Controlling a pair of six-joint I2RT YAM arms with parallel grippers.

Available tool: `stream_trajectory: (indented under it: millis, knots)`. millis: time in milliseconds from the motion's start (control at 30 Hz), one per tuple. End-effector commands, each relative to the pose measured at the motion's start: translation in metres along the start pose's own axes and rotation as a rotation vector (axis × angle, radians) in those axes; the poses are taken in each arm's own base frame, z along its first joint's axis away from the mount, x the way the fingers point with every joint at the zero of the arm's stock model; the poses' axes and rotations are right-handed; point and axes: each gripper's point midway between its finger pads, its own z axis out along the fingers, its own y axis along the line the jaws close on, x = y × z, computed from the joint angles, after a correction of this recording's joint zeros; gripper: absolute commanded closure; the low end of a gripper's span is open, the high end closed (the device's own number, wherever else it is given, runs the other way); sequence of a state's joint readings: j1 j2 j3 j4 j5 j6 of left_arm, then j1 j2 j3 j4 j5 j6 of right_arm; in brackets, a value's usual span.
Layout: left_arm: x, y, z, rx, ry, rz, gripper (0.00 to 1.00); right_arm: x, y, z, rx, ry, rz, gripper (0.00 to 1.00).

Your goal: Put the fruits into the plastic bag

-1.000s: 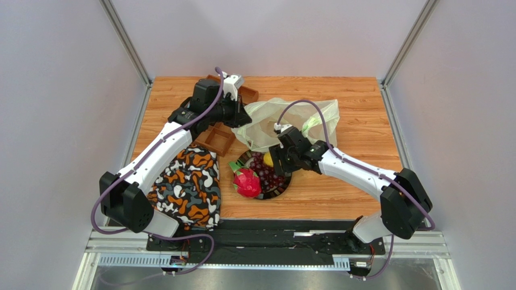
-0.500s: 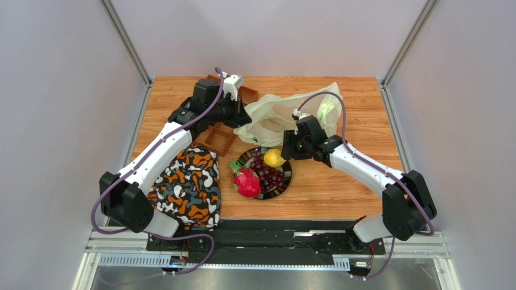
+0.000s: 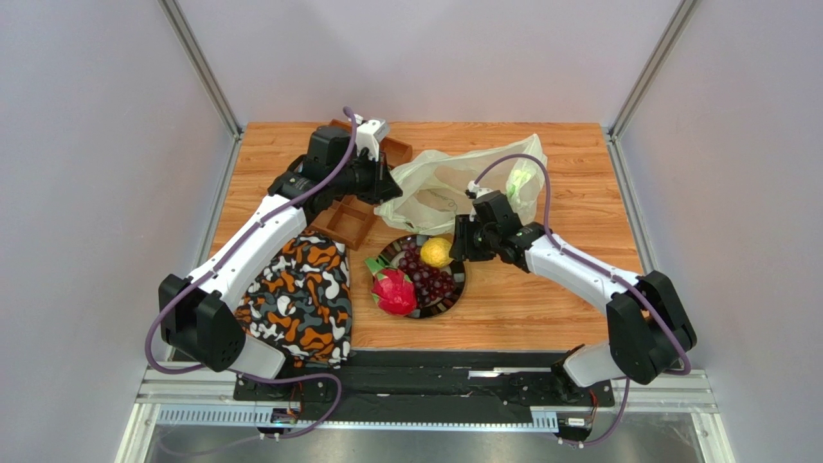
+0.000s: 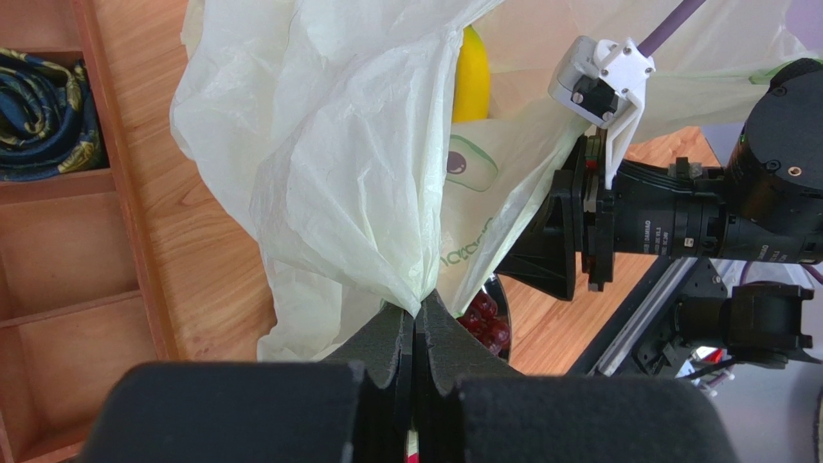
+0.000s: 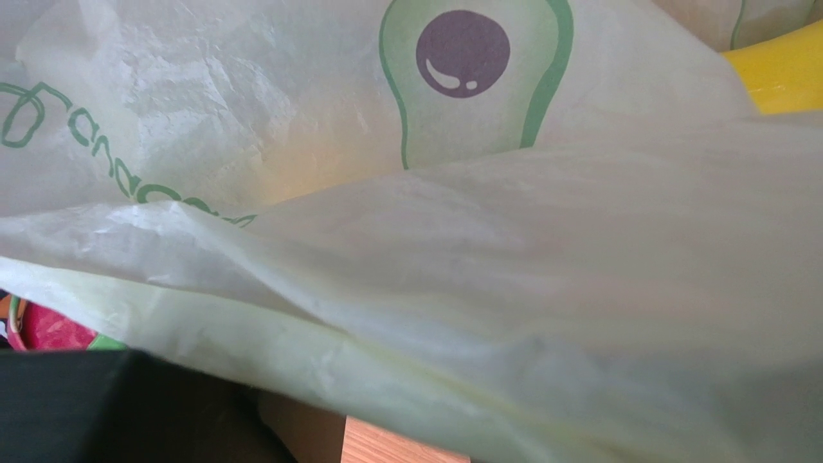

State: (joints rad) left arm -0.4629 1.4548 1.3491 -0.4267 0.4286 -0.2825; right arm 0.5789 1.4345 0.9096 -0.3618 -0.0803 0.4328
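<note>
The plastic bag (image 3: 454,183) lies on the table behind a dark plate (image 3: 455,294). My left gripper (image 3: 386,188) is shut on a bunched edge of the bag (image 4: 328,154) and holds it up, fingertips pinched together (image 4: 417,313). A yellow banana (image 4: 470,82) shows inside the bag, and again in the right wrist view (image 5: 782,68). On the plate sit a small round yellow fruit (image 3: 437,253), dark purple grapes (image 3: 435,282) and a pink-red dragon fruit (image 3: 394,291). My right gripper (image 3: 457,241) hovers at the bag's near edge beside the plate. Bag film (image 5: 464,241) fills its view, hiding one of its jaws.
A wooden compartment tray (image 3: 350,224) stands under the left arm, with a dark blue rolled cloth (image 4: 39,96) in one compartment. An orange, black and white patterned cloth (image 3: 295,299) lies at the front left. Bare wood table (image 3: 580,193) lies to the right of the bag.
The right arm has left the plate and moved back to the bag's near edge, uncovering the small yellow fruit. The bag's right side now stands higher. The left arm has not moved.
</note>
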Motion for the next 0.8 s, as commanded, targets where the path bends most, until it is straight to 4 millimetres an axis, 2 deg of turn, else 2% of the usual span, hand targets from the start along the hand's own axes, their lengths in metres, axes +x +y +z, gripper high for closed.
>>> stream_trajectory:
  millis: [0, 100, 300, 500, 567, 733, 767]
  knots:
    - [-0.007, -0.003, -0.001, 0.018, -0.031, 0.019, 1.0, -0.022, 0.006, 0.001, -0.028, -0.072, -0.013, 0.56]
    - [-0.007, -0.004, -0.001, 0.021, -0.03, 0.019, 1.0, -0.022, 0.003, 0.003, -0.017, -0.066, -0.016, 0.57]
    - [-0.007, -0.003, -0.001, 0.021, -0.029, 0.019, 1.0, -0.018, -0.002, 0.002, 0.006, -0.058, -0.026, 0.68]
    - [-0.007, -0.004, -0.001, 0.023, -0.03, 0.019, 1.0, -0.019, 0.0, -0.003, -0.004, -0.065, -0.032, 0.9]
    - [-0.007, -0.004, -0.001, 0.023, -0.031, 0.018, 1.0, -0.022, 0.002, -0.008, -0.014, -0.08, -0.041, 1.0]
    - [-0.007, -0.004, -0.001, 0.023, -0.031, 0.02, 1.0, -0.032, 0.016, -0.029, -0.083, -0.144, -0.081, 1.0]
    - [-0.007, -0.004, -0.001, 0.023, -0.031, 0.018, 1.0, -0.036, 0.024, -0.04, -0.117, -0.172, -0.109, 1.0]
